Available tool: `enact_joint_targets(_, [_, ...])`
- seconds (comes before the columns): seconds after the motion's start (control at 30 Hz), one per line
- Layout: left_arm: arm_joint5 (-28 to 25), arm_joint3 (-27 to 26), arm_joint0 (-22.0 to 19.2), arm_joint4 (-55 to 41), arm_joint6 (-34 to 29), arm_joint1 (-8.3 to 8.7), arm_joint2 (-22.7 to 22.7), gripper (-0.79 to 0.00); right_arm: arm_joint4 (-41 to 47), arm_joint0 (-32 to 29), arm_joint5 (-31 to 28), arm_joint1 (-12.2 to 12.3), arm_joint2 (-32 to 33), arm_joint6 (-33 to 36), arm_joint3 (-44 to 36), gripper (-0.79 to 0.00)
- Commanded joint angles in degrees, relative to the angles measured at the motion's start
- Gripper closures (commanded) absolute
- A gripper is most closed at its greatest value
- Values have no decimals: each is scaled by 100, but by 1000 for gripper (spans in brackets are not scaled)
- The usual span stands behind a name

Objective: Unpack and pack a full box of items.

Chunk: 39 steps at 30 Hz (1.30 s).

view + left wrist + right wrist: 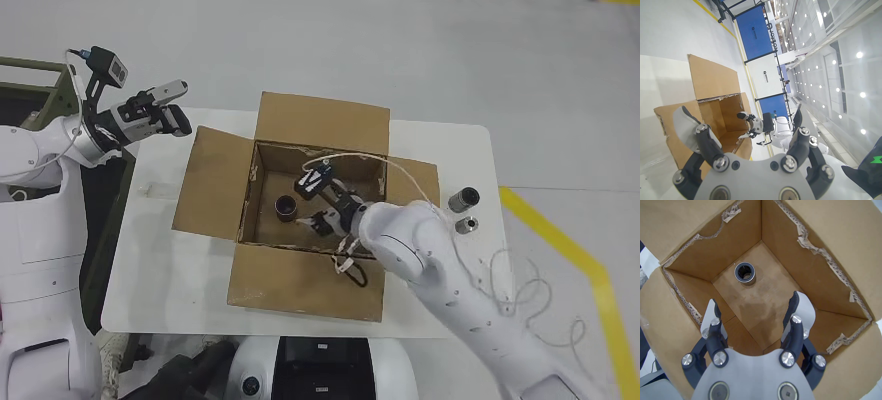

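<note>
Box on tabletop, flaps spread for access; 1 cylinder upright on its floor. Right end effector inside, fingers apart, near cylinder, likely for a grasp. Left end effector open, off to the side, clear of the work. 2 cylinders on tabletop right of box, apparently unpacked.

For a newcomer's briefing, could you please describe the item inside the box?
Find the open cardboard box on the white table. On its floor, by a wall, stands a short hollow cylinder. Unlike the two cylinders outside on the table, it alone sits inside.
</note>
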Motion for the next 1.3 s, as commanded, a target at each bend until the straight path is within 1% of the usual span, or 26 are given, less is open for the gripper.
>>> enact_joint_targets(0.0, [0, 0, 0, 0, 0, 0, 0, -785, 58, 151, 2, -54, -151, 29, 156, -742])
enact_joint_targets(0.07, [0, 0, 0, 0, 0, 0, 0, -785, 159, 309, 11, -114, -259, 26, 341, -739])
enact_joint_targets(0.2, [0, 0, 0, 0, 0, 0, 0, -785, 428, 613, -84, -225, -417, 26, 708, -699])
enact_joint_targets(0.63, [0, 0, 0, 0, 0, 0, 0, -785, 876, 1415, -435, -548, -854, 17, 1915, -742])
enact_joint_targets(0.83, [0, 0, 0, 0, 0, 0, 0, -785, 1037, 1628, -636, -693, -1048, -129, 2436, -785])
enact_joint_targets(1.27, [0, 0, 0, 0, 0, 0, 0, -785, 1127, 1952, -994, -1008, -1406, -664, 3485, -785])
